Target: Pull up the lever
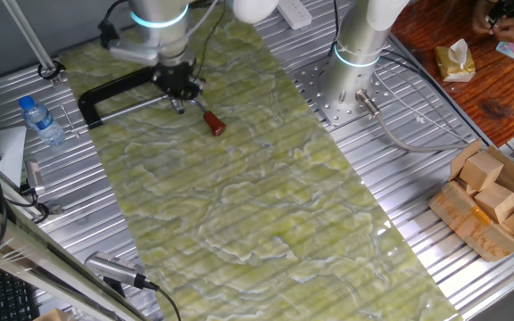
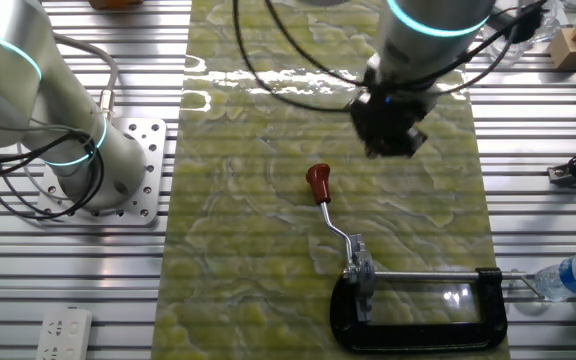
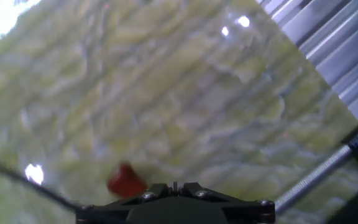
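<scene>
The lever is a short thin metal stick with a red-brown tip, lying low over the green marbled mat. It also shows in the other fixed view, running from the tip to a metal pivot. My gripper hangs close above the mat just beside the lever and does not touch it. In the other fixed view my gripper is off to one side of the tip. In the hand view the blurred red tip sits just left of the gripper. The jaws look shut and empty.
A black C-clamp with a long silver rod holds the lever's base. A water bottle stands beside it. A second arm's base and a box of wooden blocks stand off the mat.
</scene>
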